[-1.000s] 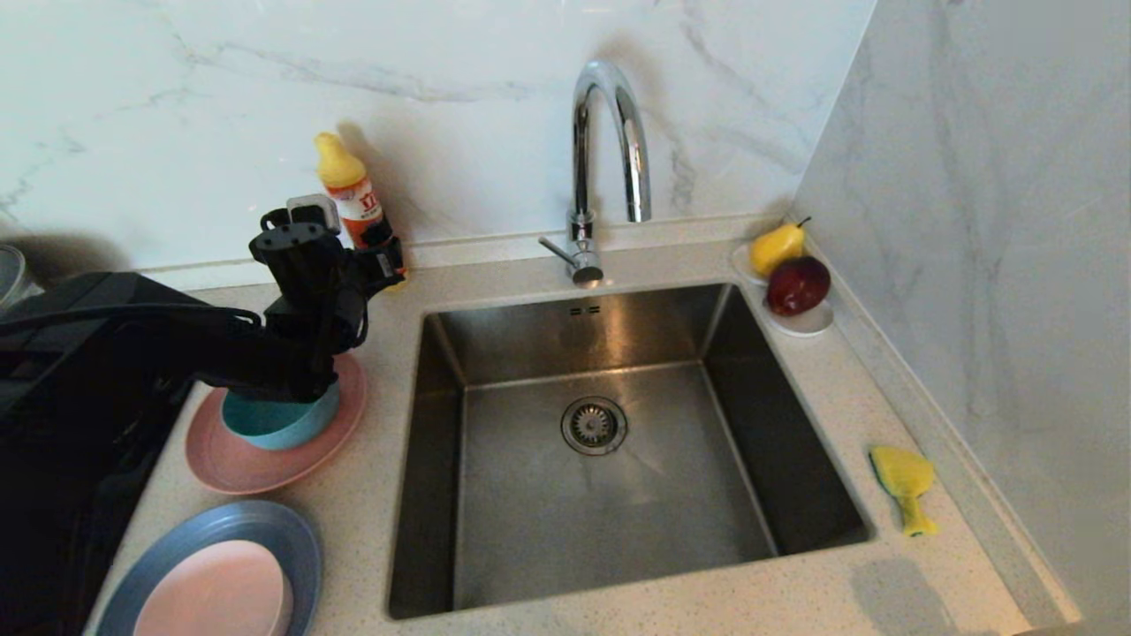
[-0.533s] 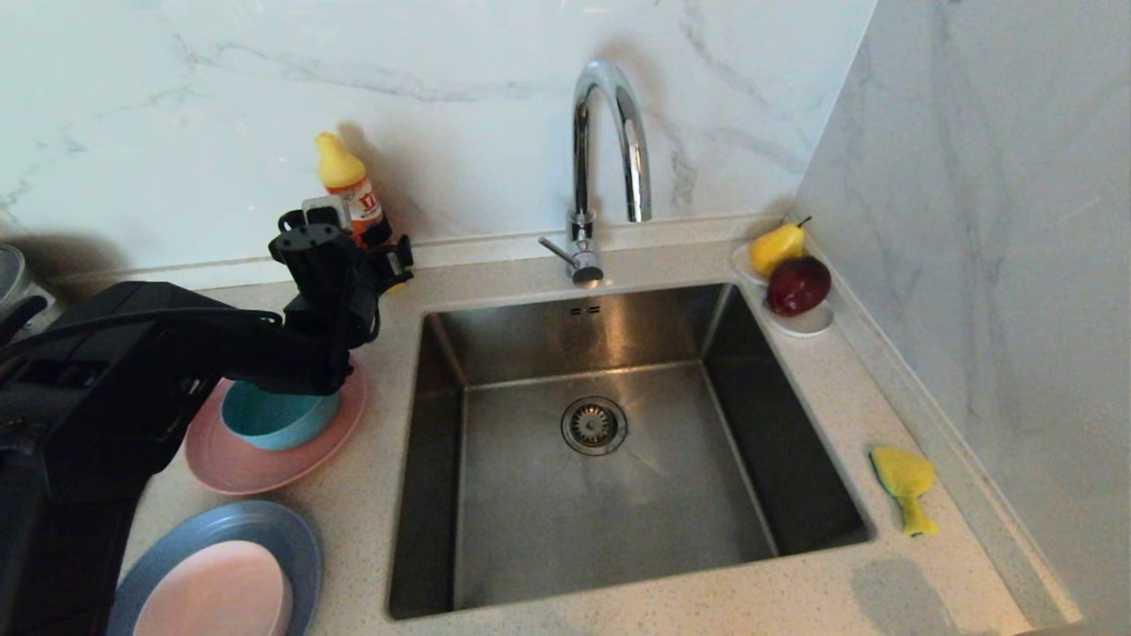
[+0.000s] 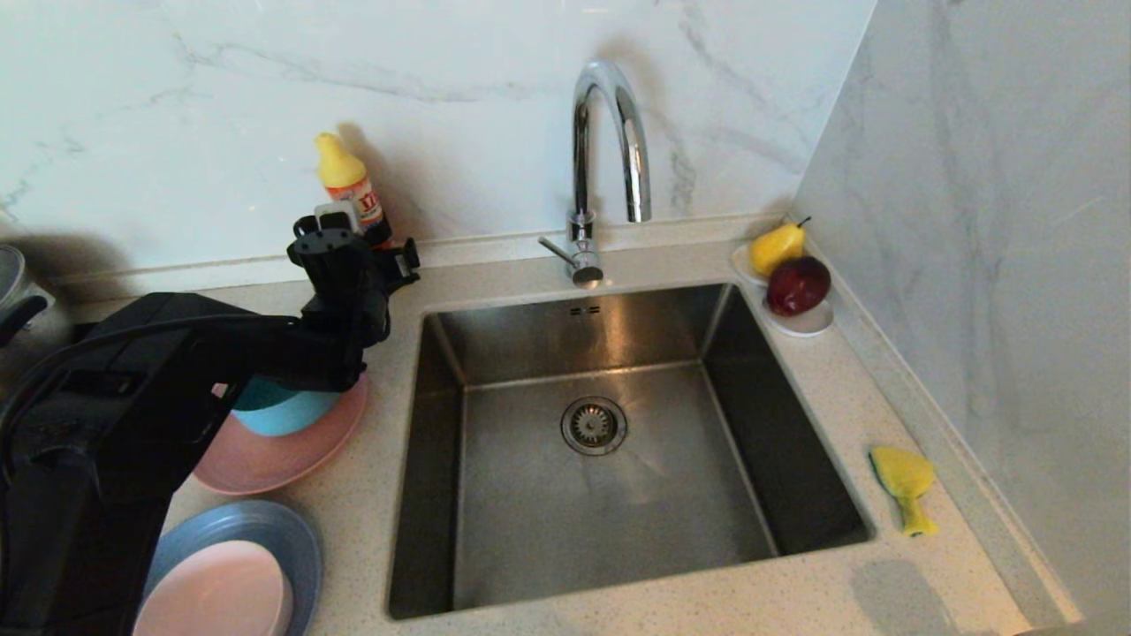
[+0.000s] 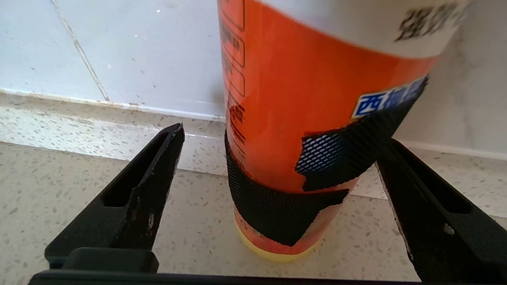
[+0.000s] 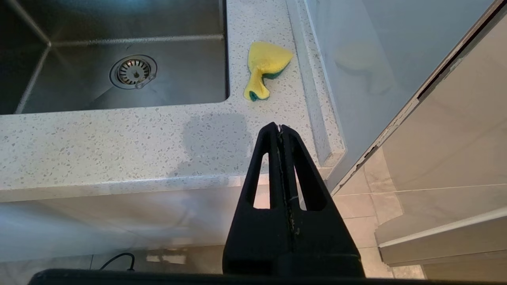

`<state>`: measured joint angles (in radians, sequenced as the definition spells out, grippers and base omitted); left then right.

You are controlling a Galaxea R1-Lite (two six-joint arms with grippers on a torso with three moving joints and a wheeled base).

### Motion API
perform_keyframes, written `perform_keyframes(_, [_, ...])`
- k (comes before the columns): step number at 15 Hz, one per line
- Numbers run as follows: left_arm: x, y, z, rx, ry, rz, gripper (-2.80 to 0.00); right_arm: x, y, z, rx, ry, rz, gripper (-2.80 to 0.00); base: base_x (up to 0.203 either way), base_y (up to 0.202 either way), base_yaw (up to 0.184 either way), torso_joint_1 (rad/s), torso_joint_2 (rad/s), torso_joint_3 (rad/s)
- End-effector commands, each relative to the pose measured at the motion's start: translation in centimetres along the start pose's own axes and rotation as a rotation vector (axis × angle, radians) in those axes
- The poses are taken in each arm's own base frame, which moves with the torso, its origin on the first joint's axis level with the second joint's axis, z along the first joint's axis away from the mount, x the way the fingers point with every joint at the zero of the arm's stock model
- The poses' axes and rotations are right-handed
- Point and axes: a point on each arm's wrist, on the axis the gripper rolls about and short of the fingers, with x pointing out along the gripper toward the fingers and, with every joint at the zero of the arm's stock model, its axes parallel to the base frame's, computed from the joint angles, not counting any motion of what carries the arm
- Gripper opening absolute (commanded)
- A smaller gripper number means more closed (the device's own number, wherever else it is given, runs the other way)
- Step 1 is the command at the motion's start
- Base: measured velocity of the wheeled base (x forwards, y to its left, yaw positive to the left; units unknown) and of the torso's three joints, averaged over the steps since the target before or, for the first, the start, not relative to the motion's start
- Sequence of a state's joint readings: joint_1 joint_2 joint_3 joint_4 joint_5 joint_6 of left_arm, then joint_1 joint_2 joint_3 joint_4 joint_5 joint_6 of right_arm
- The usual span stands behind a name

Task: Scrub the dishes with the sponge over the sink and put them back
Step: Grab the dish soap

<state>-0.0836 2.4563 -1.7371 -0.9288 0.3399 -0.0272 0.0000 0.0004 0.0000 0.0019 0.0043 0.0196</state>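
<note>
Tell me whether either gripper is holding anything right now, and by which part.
Nothing is held. The left gripper stands open around the base of the orange bottle; the right gripper is shut on nothing.

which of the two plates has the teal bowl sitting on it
The salmon-pink plate, the one farther back, beside the sink, holds the teal bowl. The grey-blue plate at the front edge carries a pale pink bowl instead.

plates: salmon-pink [image 3: 265, 459], grey-blue [image 3: 265, 526] | sponge [image 3: 903, 477]: yellow (green edge) | bottle [image 4: 317, 118]: orange, black mesh
</note>
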Motion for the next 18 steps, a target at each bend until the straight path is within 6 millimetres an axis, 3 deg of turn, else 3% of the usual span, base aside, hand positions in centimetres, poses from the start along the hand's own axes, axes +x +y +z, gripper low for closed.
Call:
perform_keyframes(1, [0.3, -0.1, 0.2, -0.004, -0.010, 0.005, 0.00, 0.0, 0.0, 0.0, 0.000, -0.002, 0.000, -2.80, 0.000, 0.000, 0.000, 0.000, 0.00, 0.000])
perform_keyframes(16, [0.7, -0.9, 1.5, -0.007, -0.011, 0.013, 0.00, 0.0, 0.0, 0.0, 0.000, -0.002, 0.001, -2.80, 0.000, 0.000, 0.000, 0.000, 0.00, 0.000])
perform_keyframes(17, [0.8, -1.0, 1.6, -0.006, -0.011, 0.018, -2.80, 0.0, 0.0, 0.0, 0.000, -0.002, 0.001, -2.80, 0.000, 0.000, 0.000, 0.000, 0.00, 0.000])
perform_keyframes(18, [0.9, -1.0, 1.6, -0.006, -0.015, 0.019, -2.80, 0.0, 0.0, 0.0, 0.000, -0.002, 0.001, -2.80, 0.000, 0.000, 0.000, 0.000, 0.00, 0.000])
